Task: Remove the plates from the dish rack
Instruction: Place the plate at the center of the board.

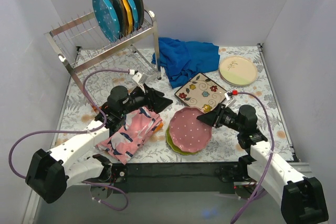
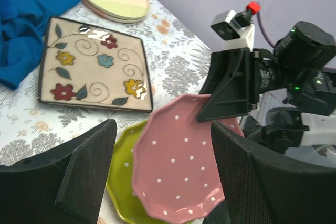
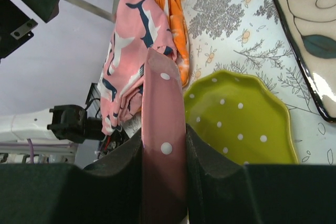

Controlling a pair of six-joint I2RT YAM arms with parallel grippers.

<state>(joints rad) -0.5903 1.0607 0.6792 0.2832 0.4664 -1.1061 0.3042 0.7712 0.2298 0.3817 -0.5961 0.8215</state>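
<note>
Pinching the pink dotted plate (image 1: 190, 128) by its rim, right gripper (image 1: 206, 118) has it tilted over the yellow-green plate (image 3: 241, 124), lower centre. Left gripper (image 1: 164, 101) jaws spread, empty, just beside. Looks like the placing step; next: lower flat, release. Roughly five plates (image 1: 118, 9) sit in the dish rack (image 1: 89, 59), upper left.

I see white dots on the pink plate (image 2: 178, 174) and the yellow-green plate (image 3: 239, 124). The square plate (image 2: 94, 64) is cream, flower-patterned.
</note>
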